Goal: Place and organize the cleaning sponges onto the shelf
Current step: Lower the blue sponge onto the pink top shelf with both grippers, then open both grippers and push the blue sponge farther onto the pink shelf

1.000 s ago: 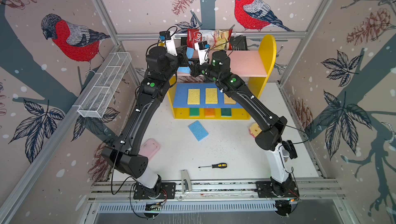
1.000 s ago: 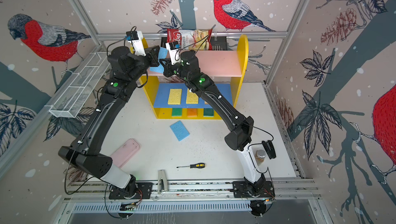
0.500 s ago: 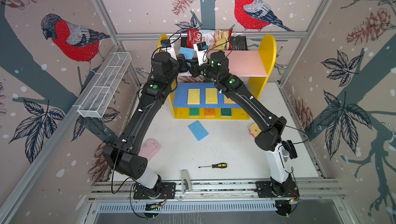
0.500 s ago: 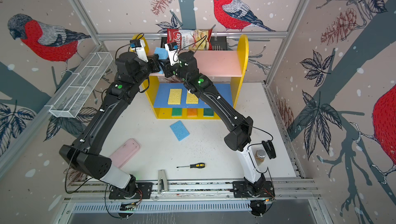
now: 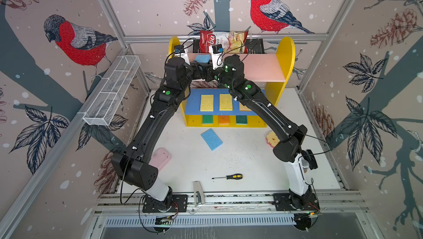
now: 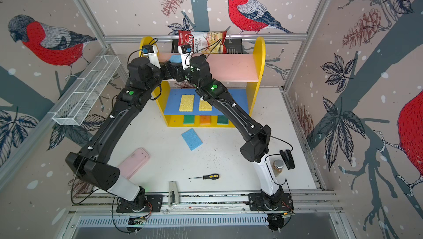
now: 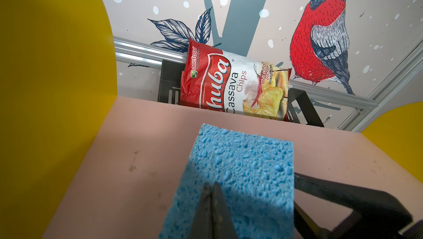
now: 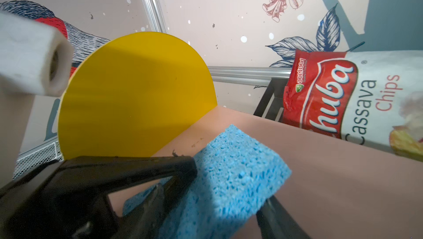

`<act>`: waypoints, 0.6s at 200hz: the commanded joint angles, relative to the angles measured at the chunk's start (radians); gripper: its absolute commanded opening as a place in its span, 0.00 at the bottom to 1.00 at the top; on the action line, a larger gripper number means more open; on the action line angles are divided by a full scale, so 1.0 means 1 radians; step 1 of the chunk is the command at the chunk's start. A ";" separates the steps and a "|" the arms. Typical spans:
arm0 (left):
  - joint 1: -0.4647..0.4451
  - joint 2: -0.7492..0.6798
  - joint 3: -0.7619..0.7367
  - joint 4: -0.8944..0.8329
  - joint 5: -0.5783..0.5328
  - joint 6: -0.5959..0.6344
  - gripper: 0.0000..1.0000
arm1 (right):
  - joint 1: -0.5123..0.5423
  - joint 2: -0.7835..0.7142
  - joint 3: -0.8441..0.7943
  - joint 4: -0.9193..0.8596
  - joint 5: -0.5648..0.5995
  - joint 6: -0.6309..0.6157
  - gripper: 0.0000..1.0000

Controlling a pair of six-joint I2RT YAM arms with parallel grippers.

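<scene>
A light blue sponge (image 5: 202, 58) (image 7: 242, 167) lies at the left end of the shelf's pink upper board (image 5: 263, 68). My left gripper (image 7: 211, 186) is shut and empty, its tips over the sponge's near end. My right gripper (image 8: 212, 205) is open, a finger on each side of the same sponge (image 8: 233, 169). Two yellow sponges (image 5: 206, 102) lie on the blue board, with an orange one half hidden under my right arm. Green, orange and green sponges (image 5: 223, 119) sit on the yellow base. Another blue sponge (image 5: 211, 138) and the round yellow one (image 5: 270, 137) lie on the table.
A chips bag (image 5: 223, 42) sits in a black basket behind the shelf. A white wire tray (image 5: 112, 91) hangs on the left wall. On the table are a pink case (image 5: 161, 159), a screwdriver (image 5: 229, 177), a metal stapler (image 5: 198, 192) and a jar (image 6: 278, 167).
My right gripper's jaws have opened and let go of the blue sponge, which now rests on the pink board. My left gripper has moved in over it, still shut.
</scene>
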 commanded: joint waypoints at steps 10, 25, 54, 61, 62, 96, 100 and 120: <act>-0.001 0.004 0.000 -0.024 -0.007 0.000 0.00 | -0.011 -0.031 -0.008 -0.019 0.083 0.013 0.65; 0.000 0.001 0.001 -0.020 -0.004 0.000 0.00 | -0.023 -0.048 -0.025 -0.016 0.094 0.032 0.64; 0.000 -0.008 0.011 -0.004 0.011 -0.004 0.00 | -0.054 -0.078 -0.058 -0.014 0.079 0.083 0.62; 0.001 -0.011 0.014 0.003 0.018 -0.008 0.00 | -0.059 -0.085 -0.062 -0.011 0.068 0.094 0.60; 0.000 -0.012 0.014 0.005 0.019 -0.009 0.00 | -0.059 -0.085 -0.064 -0.012 0.067 0.095 0.60; 0.001 -0.030 0.012 0.072 0.082 -0.050 0.00 | -0.061 -0.095 -0.075 -0.012 0.008 0.121 0.59; 0.001 -0.032 0.014 0.084 0.092 -0.057 0.00 | -0.061 -0.095 -0.075 -0.012 -0.002 0.122 0.59; 0.000 -0.041 0.031 0.133 0.132 -0.089 0.05 | -0.054 -0.099 -0.078 -0.023 -0.035 0.129 0.57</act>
